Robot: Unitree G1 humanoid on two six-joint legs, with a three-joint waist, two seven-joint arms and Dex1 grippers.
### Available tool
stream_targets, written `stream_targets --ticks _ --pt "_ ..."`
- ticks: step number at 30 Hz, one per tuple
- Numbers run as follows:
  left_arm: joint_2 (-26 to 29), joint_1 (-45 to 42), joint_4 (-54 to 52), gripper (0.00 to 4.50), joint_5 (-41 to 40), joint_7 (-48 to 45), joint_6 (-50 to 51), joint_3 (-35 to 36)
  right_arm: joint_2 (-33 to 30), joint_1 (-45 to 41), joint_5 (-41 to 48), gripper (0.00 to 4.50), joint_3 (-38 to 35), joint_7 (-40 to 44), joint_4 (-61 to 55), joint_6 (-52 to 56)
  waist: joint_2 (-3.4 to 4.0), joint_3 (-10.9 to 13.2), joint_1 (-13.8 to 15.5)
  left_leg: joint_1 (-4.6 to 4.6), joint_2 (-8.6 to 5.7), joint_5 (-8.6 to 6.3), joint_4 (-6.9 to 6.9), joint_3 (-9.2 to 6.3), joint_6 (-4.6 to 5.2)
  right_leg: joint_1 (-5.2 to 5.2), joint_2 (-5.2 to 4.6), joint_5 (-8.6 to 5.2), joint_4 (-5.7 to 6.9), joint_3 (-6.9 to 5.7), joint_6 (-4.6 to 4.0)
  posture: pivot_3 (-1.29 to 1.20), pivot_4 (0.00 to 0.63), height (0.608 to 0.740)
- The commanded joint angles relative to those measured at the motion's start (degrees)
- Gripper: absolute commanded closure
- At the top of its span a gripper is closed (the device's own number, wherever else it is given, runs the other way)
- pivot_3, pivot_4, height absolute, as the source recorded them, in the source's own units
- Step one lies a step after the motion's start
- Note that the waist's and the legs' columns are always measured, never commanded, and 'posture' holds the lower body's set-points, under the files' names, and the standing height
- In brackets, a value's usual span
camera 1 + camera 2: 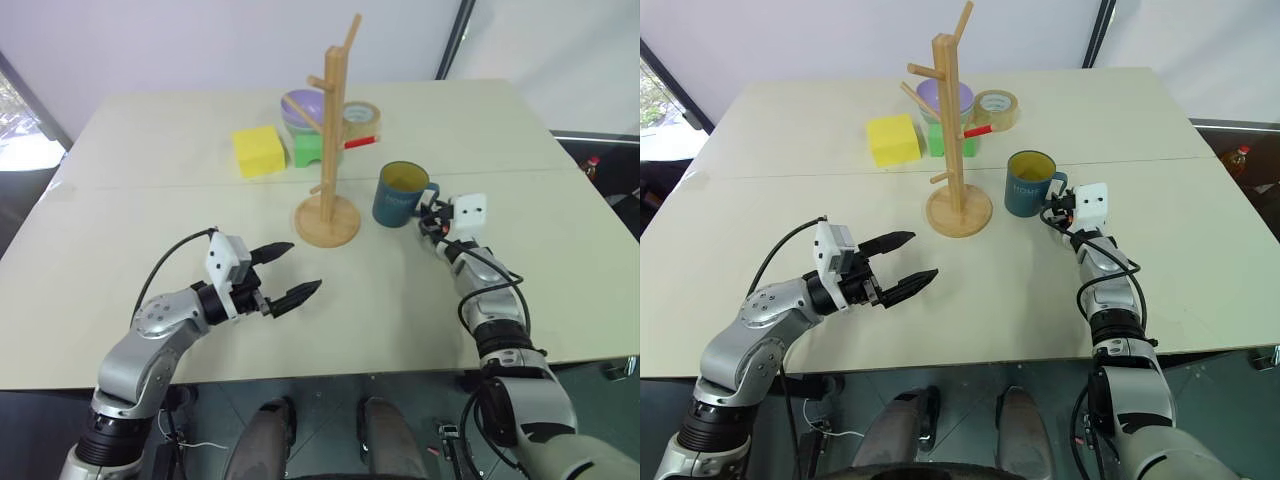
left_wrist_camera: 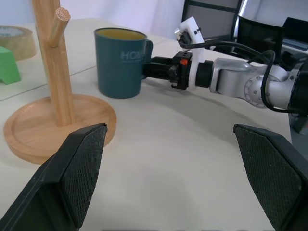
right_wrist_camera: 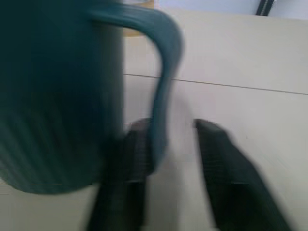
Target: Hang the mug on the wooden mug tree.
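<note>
The mug (image 1: pixel 401 195), upright beside the wooden mug tree (image 1: pixel 329 150) mid-tabletop (image 1: pixel 150 300), has its handle between the right gripper's closing fingers; the left gripper (image 1: pixel 285 272) is held spread.

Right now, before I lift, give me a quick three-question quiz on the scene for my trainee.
1. True or false: the mug already hangs on the wooden mug tree.
2. Which part of the mug do the right gripper fingers straddle? A) rim B) handle C) base
3. Is the left gripper open or shut?

Key: 1 false, it stands on the table beside the tree. 2 B. 3 open.
</note>
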Motion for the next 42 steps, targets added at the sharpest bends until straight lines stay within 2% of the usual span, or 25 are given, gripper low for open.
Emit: stream_targets --ticks 1,6,9,13,15,18,23,31,42 --pt "0.1 0.0 -1.3 0.0 -0.3 0.2 -1.5 1.5 0.2 -0.6 1.1 4.47 -0.3 1.9 -1.6 -1.7 0.0 0.0 0.0 0.01 0.0 0.0 0.0 0.0 0.0 0.01 0.01 0.0 0.0 0.0 0.0 0.0 0.15 0.74" --pt "0.4 0.2 -0.9 0.0 -0.1 0.5 -2.0 2.2 -0.4 1.2 2.4 4.47 -0.1 5.8 -6.4 -1.0 0.0 0.0 0.0 0.02 0.0 0.0 0.0 0.0 0.0 0.01 0.01 0.0 0.02 0.01 0.0 0.0 0.15 0.74" --pt "0.6 -0.1 0.2 0.0 -0.1 1.1 -2.7 4.0 -4.6 4.4 0.9 4.47 3.5 13.0 -15.3 -0.6 0.02 0.0 0.0 0.02 0.01 0.0 -0.01 0.0 0.0 0.0 0.01 0.0 0.02 0.01 0.01 0.0 0.15 0.74" --pt "0.3 -0.8 2.3 0.0 -1.6 2.1 -3.2 8.3 -11.5 7.3 3.3 4.47 6.7 23.7 -29.7 3.4 0.04 0.0 0.0 0.02 0.01 0.0 0.01 -0.01 0.0 0.01 0.0 -0.02 0.03 0.0 0.03 0.0 0.15 0.74" --pt "0.8 -1.6 3.9 0.0 -2.4 1.8 -3.5 10.8 -14.7 5.6 5.0 4.47 7.6 27.8 -36.0 7.6 0.05 0.0 -0.1 0.04 0.04 -0.01 0.02 0.01 -0.01 0.02 0.0 -0.02 0.04 0.01 0.03 0.0 0.15 0.74" --pt "1.4 -2.8 5.3 0.0 -3.8 1.3 -3.5 13.0 -17.0 1.8 5.6 4.47 8.4 30.0 -39.6 12.4 0.04 0.0 -0.1 0.05 0.09 -0.01 0.03 -0.02 -0.01 0.0 0.03 -0.05 0.08 0.0 0.07 0.0 0.15 0.74" --pt "1.6 -4.2 5.8 0.0 -4.4 1.0 -3.2 13.5 -17.9 -4.3 4.0 4.47 9.6 32.0 -37.5 13.4 0.01 0.0 0.4 0.03 0.1 -0.02 0.02 -0.02 -0.02 0.02 -0.03 -0.01 0.0 0.0 0.01 0.0 0.15 0.74" --pt "1.0 -3.5 4.6 0.0 -4.1 1.9 -3.4 12.8 -16.4 -15.9 0.9 4.47 12.1 34.7 -24.4 9.6 -0.01 0.0 0.3 -0.22 -0.04 -0.02 0.03 0.01 0.0 -0.19 -0.11 -0.02 -0.02 -0.01 0.08 0.0 0.15 0.74" --pt "1.2 -2.4 3.7 0.0 -4.2 2.6 -3.4 13.2 -15.9 -19.8 -1.6 4.47 13.8 37.5 -17.0 6.1 -0.01 0.0 0.2 -0.22 -0.03 -0.02 0.03 0.01 0.0 -0.22 -0.04 -0.02 0.03 -0.01 0.07 0.0 0.15 0.74"
